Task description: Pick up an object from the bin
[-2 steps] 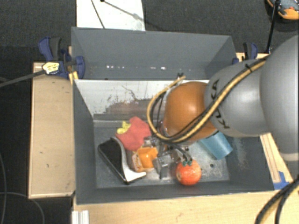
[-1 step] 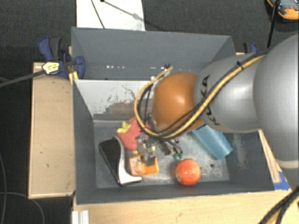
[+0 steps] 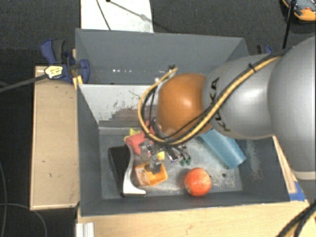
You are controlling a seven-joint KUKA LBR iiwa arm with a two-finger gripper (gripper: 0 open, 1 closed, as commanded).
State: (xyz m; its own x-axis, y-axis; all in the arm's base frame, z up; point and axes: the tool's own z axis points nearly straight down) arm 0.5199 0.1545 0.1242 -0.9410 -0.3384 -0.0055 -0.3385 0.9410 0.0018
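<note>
Camera view: end effector (image 3: 154,158) low over the bin (image 3: 91,132) floor, left of centre; whether it is released or clenched cannot be told. Small orange block (image 3: 150,176) lies just beneath it, on a white curved piece (image 3: 129,182). Also inside the bin: black slab (image 3: 118,163) by the left wall, orange-red ball (image 3: 198,181) near the front wall, blue block (image 3: 223,148) on the right.

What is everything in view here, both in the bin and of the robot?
bin: one, grey, centre.
ball: one, orange-red, floor front, right of middle.
block: one, light blue, floor right, lying slanted.
orange piece: one, orange, front middle, below the wrist.
white piece: one, white, front left, beside the orange piece.
black slab: one, black, floor left.
pink thing: one, pink-red, left of middle.
yellow bit: one, yellow, behind the pink thing.
arm: one, grey, from the right.
wrist cover: one, orange.
</note>
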